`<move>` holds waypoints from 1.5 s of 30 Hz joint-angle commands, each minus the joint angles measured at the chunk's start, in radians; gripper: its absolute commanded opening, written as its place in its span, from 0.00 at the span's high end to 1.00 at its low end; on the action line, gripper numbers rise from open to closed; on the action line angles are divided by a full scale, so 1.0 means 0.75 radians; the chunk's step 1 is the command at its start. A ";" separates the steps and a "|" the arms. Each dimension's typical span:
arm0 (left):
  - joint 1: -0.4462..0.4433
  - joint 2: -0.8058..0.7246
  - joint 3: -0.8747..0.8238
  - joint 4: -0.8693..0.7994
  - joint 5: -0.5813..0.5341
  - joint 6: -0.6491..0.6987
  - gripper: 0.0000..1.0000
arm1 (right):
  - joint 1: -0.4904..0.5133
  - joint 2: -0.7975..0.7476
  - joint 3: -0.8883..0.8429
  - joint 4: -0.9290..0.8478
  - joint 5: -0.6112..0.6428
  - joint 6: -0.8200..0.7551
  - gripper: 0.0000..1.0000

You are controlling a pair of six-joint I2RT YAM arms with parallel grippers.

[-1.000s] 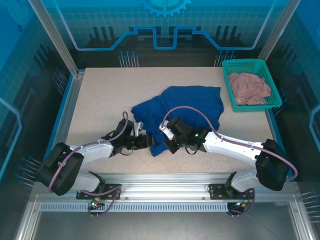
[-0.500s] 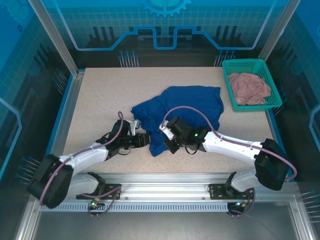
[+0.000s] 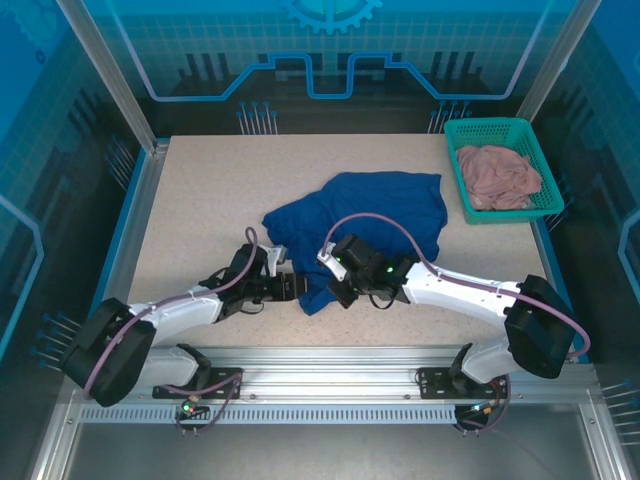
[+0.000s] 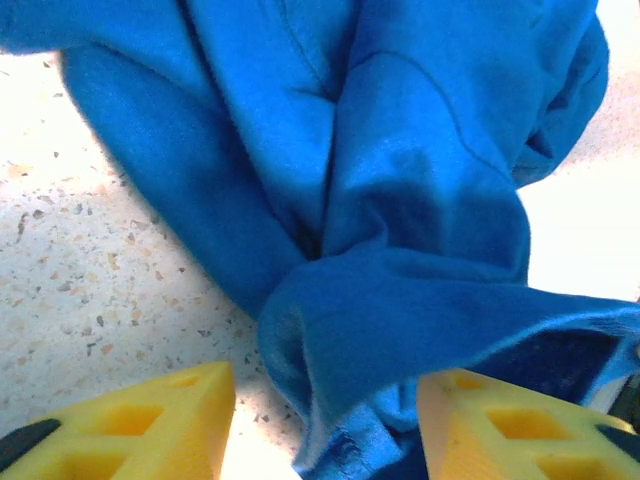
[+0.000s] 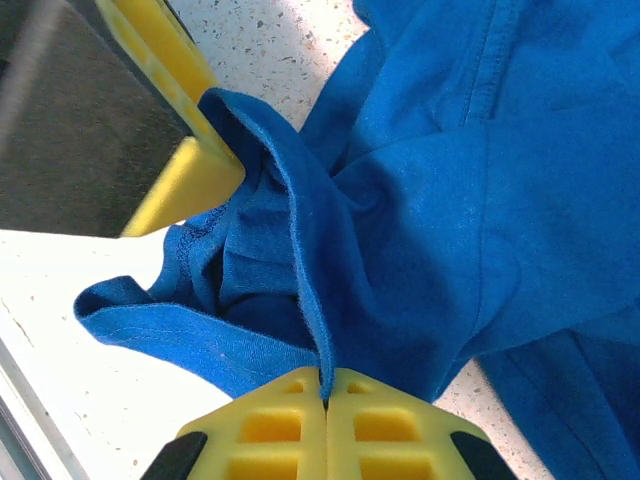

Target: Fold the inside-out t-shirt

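Jaws of right gripper (image 5: 325,380) pinched tight on a fold of the royal-blue inside-out t-shirt (image 3: 370,195); jaws of left gripper (image 4: 325,400) spread either side of its near corner; garment crumpled mid-bench (image 3: 200,180).

Beige speckled stone-look desk (image 3: 200,200), framed by blue side rails, carries a crumpled royal-blue cotton t-shirt (image 3: 370,215) heaped from the centre toward the near edge, and a teal rectangular plastic-mesh basket (image 3: 495,124) at the far right corner, apart from the shirt.
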 commanded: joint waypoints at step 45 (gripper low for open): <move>0.035 -0.156 0.157 -0.292 -0.203 0.100 0.51 | -0.298 -0.276 -0.053 0.071 -0.251 0.102 1.00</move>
